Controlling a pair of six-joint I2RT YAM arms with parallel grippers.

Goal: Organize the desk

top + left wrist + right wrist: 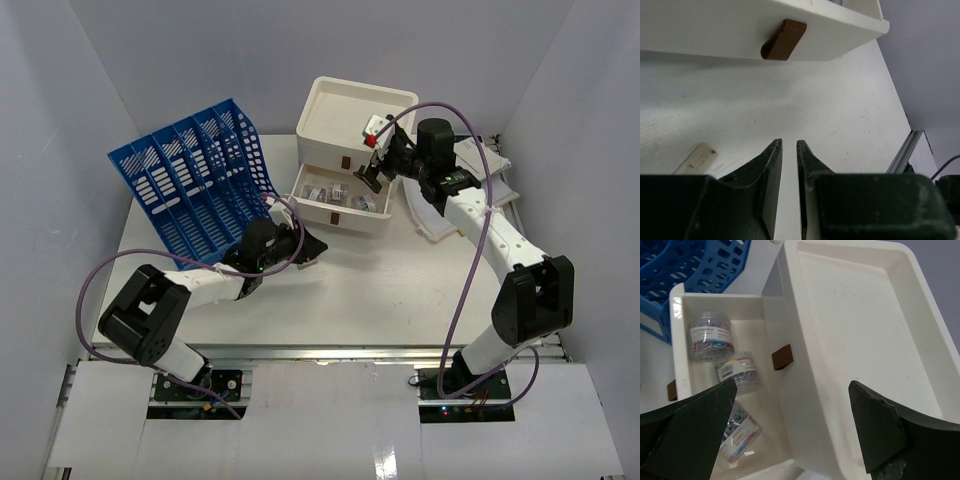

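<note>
From above, the desk fills the middle of the frame beneath both arms. The open drawer of the cream box sits at upper centre, and its long axis runs roughly left to right. The left gripper is held low above the desk just below and left of the drawer front, forearm stretched out flat, and looks the nearer arm for pushing the drawer shut. The right gripper hangs above the drawer's right end, elbow raised. A blue file rack leans at upper left.

In the left wrist view, the fingers are drawn almost together with only a slit between them, and they hold nothing. The drawer front crosses the top of the frame, its brown handle up and slightly left of the fingertips, with bare desk between. A pale ruler-like strip lies at lower left.

In the right wrist view, the fingers are spread wide and empty, pointing nearly level toward the wall between the top tray and the drawer. The jars lie in the drawer at left.
</note>
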